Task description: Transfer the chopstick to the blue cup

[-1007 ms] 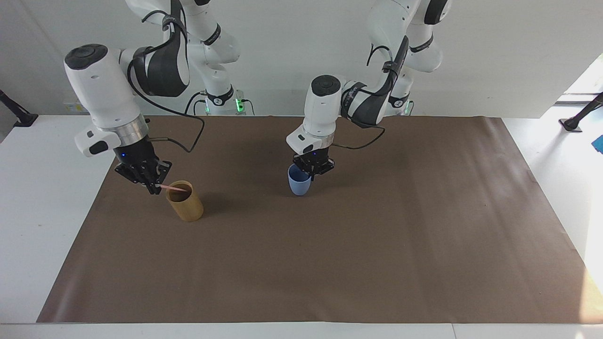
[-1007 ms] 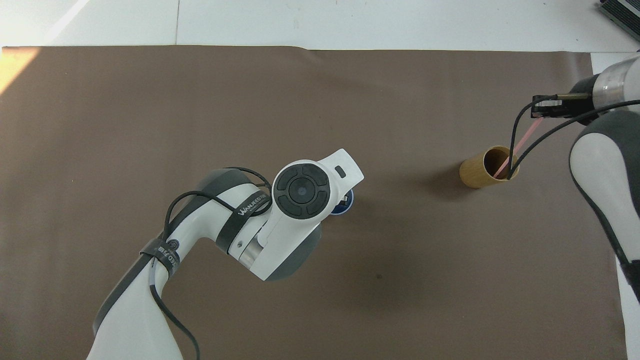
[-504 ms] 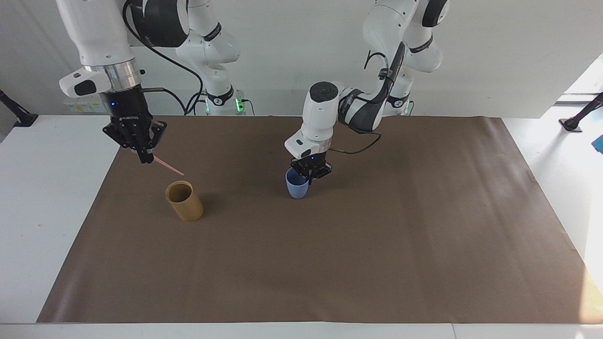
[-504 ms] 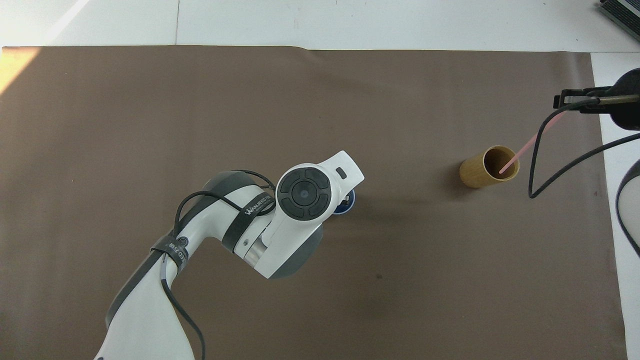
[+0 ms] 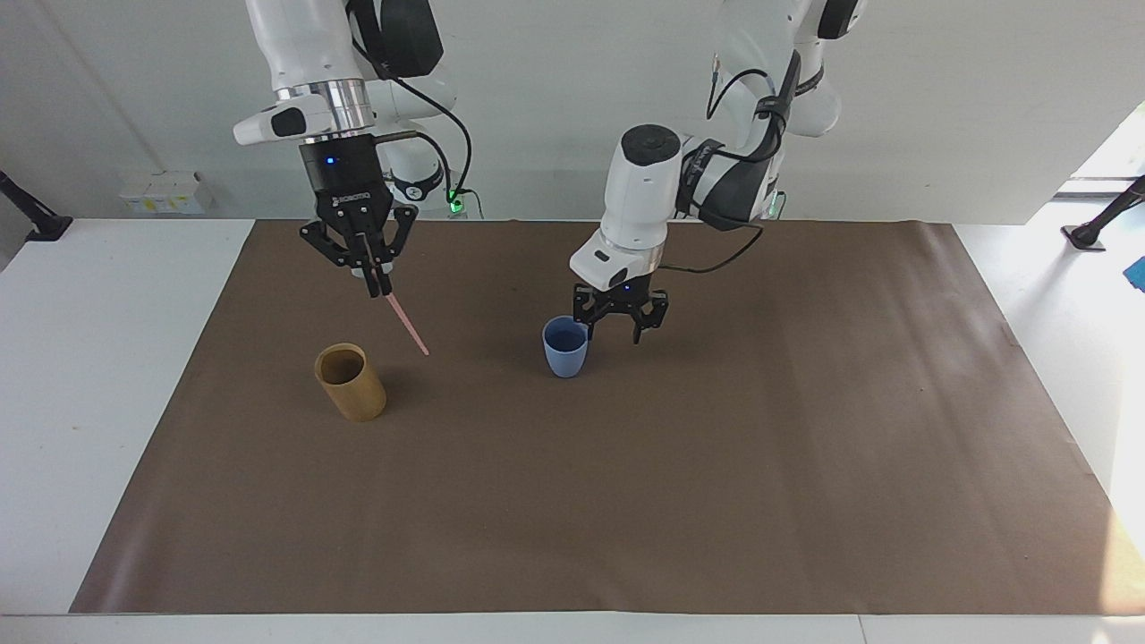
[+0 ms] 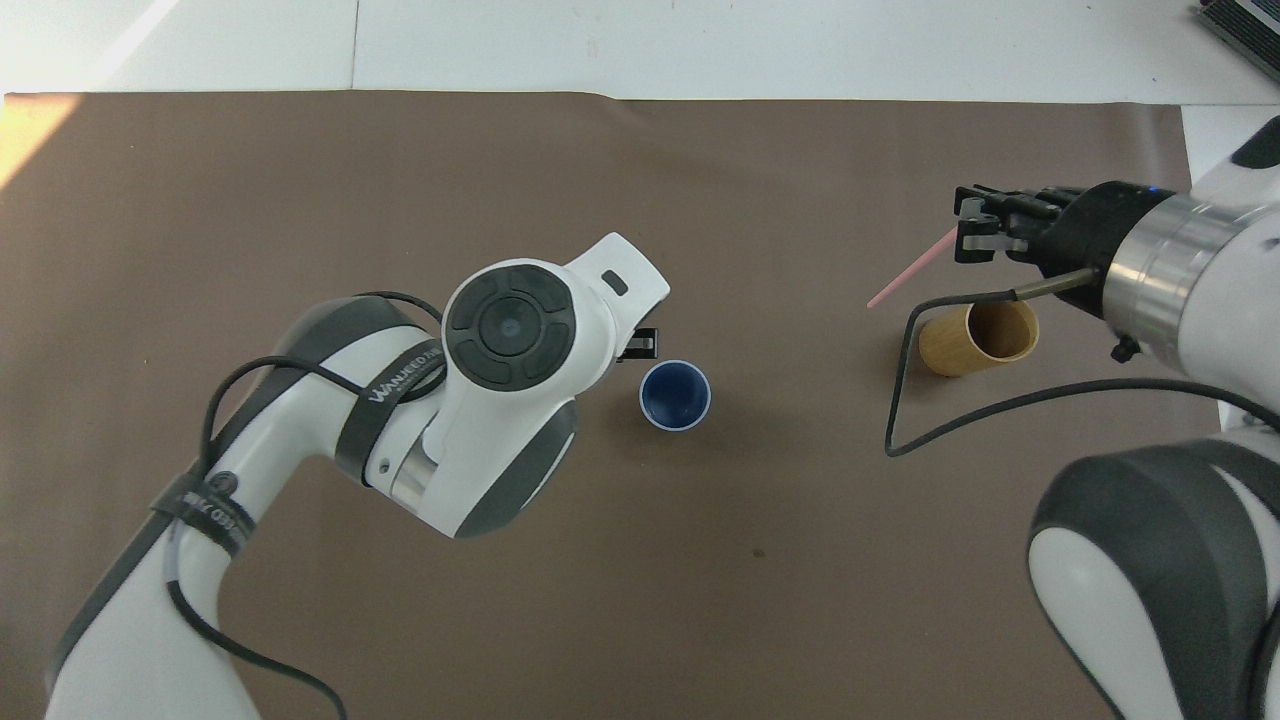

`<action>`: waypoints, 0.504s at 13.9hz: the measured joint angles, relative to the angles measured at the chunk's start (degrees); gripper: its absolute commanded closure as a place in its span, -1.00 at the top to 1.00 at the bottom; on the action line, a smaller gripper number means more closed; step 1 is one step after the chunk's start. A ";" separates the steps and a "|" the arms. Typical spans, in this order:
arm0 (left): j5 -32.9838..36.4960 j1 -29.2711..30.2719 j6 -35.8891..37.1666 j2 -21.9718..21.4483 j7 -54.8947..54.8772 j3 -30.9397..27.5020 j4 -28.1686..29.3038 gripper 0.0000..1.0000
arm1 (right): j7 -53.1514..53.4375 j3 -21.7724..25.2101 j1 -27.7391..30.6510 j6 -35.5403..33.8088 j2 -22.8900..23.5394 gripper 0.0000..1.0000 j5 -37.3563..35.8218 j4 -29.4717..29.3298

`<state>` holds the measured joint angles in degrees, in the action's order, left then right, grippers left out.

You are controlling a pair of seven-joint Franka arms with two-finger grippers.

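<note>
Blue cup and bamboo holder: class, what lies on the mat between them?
Nothing: between the blue cup and bamboo holder the brown mat is bare in both views. The chopstick hangs above that stretch, held by the right gripper.

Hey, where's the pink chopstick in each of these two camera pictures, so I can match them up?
Facing view: the chopstick hangs slanting from the right pincer, over the brown mat between the bamboo holder and the blue cup.
Overhead view: the chopstick juts from the right pincer, just above the bamboo holder in the picture.
Shared landmark: the bamboo holder, toward the right arm's end.
</note>
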<state>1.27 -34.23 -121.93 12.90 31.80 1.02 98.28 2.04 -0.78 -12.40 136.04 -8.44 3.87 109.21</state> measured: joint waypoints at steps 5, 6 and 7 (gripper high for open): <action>0.02 10.41 11.52 -8.24 -11.81 -0.27 0.05 1.00 | 3.90 -0.23 -9.35 2.16 -4.73 -1.00 0.00 4.14; 0.02 12.62 13.55 -9.17 -15.00 -0.30 0.06 1.00 | 3.90 -0.26 -10.78 3.53 -5.00 -1.00 0.00 4.88; 0.02 14.83 15.52 -10.03 -18.09 -0.35 0.08 1.00 | 3.90 -0.26 -12.07 5.10 -5.05 -1.00 -0.03 5.79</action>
<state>1.29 -19.40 -106.40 2.88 13.71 0.66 98.35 5.94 -1.03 -24.47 141.13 -13.49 3.84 115.00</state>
